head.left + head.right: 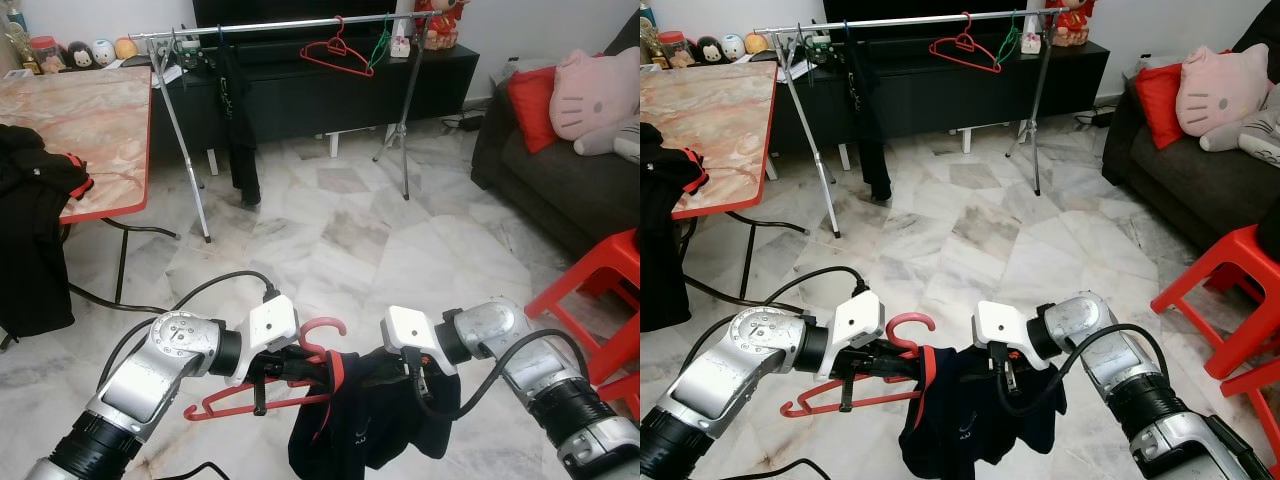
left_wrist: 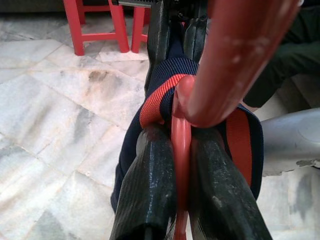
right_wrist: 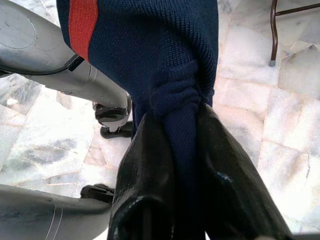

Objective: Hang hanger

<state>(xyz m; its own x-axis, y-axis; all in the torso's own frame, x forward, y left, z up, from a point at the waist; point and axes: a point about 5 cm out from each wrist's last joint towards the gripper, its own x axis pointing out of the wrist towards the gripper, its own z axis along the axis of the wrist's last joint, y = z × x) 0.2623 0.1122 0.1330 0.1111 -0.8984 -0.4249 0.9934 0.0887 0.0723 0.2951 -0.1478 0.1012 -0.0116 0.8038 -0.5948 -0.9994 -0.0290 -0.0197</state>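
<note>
While both arms hover low over the marble floor point(image 1: 340, 240), I see my left gripper point(image 1: 297, 365) with its jaws pinching the smooth red plastic hanger point(image 1: 262, 395) just below its curved hook, the thin stem squeezed between the two matte black fingers point(image 2: 150, 190) in the left wrist view. A dark navy knit garment point(image 1: 365, 420) with a red ribbed stripe hangs on that hanger, limp and bunched, and my right gripper point(image 1: 418, 385) has its jaws pressed onto a thick fold of the same knit cloth. Straight ahead stands a silver metal clothes rail point(image 1: 290, 24) on splayed tubular legs, with another red hanger point(image 1: 338, 52) and a green one point(image 1: 380, 45) near its right end and a long black garment point(image 1: 236, 110) hanging toward its left. Glossy veined tiles lie open between me and the rail. To my left, a marble-patterned surface point(image 1: 90, 125) with a red edge carries black clothing point(image 1: 35, 230) draped over its near corner. To my right, a dark sofa point(image 1: 560, 170) and a red plastic stool point(image 1: 600, 300) narrow the room on that side.
</note>
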